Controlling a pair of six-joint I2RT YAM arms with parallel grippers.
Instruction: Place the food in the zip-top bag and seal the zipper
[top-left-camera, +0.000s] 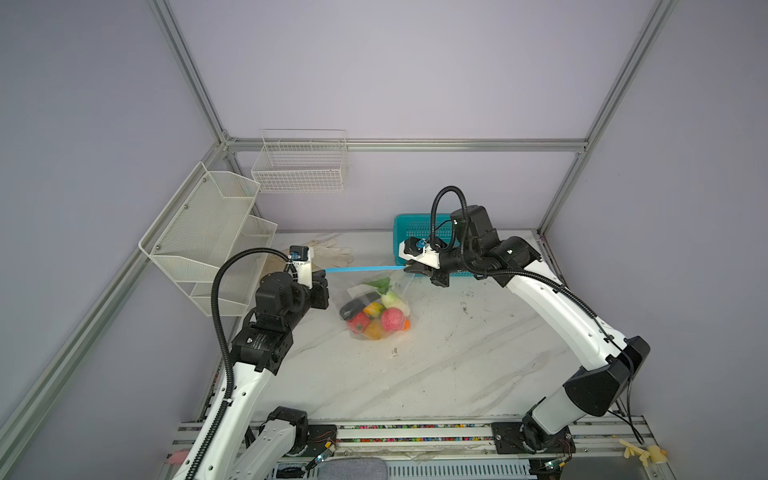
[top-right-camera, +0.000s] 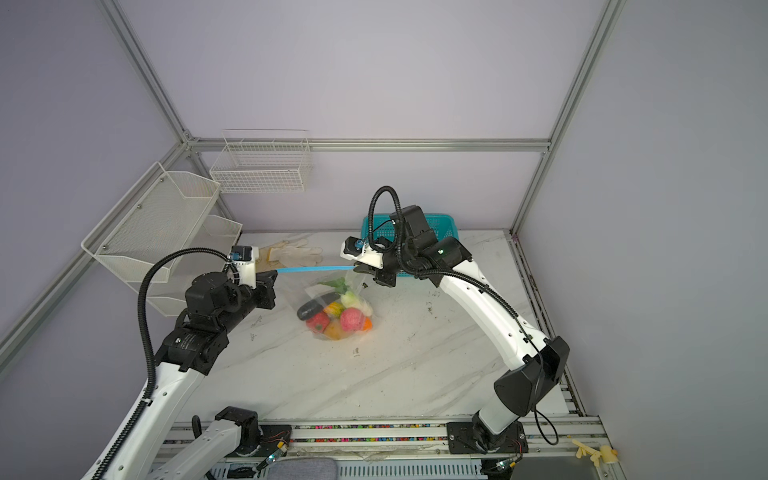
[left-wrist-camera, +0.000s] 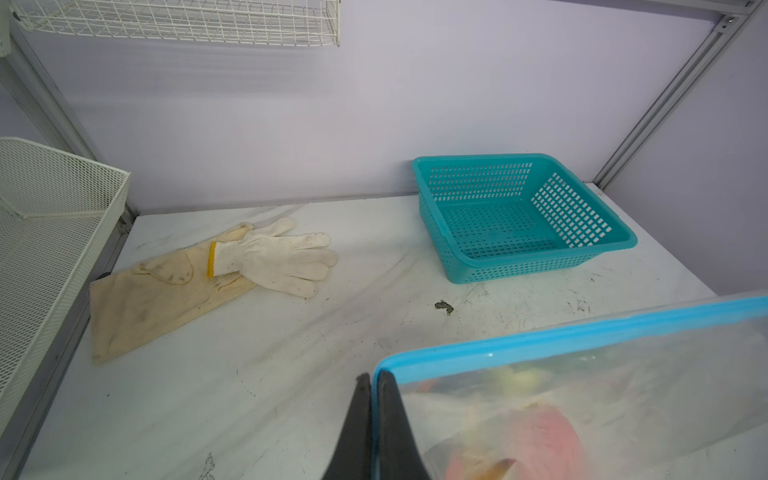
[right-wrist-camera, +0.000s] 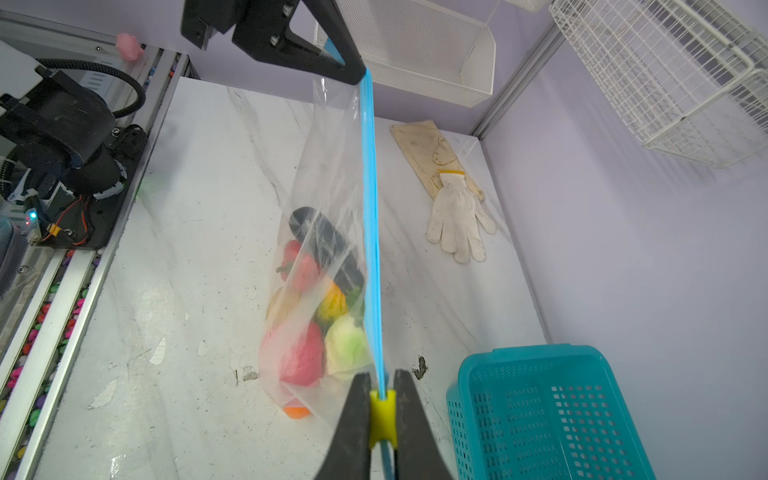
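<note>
Zip-top bag (right-wrist-camera: 328, 166), food (top-left-camera: 382, 318) inside, stretched near teal basket (right-wrist-camera: 532, 353). Left claw (left-wrist-camera: 372, 376): clamped on zipper (right-wrist-camera: 370, 187) end far from basket. Right claw (right-wrist-camera: 381, 374): pinching yellow slider (right-wrist-camera: 382, 415), beside basket.

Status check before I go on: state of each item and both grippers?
zip-top bag: held up by its top.
food: inside the bag.
zipper: pulled taut, looks closed.
slider: pinched, at the zipper's right end.
left gripper: shut on zipper end.
right gripper: shut on slider.
basket: upright, empty.
gloves: lying flat, overlapping.
</note>
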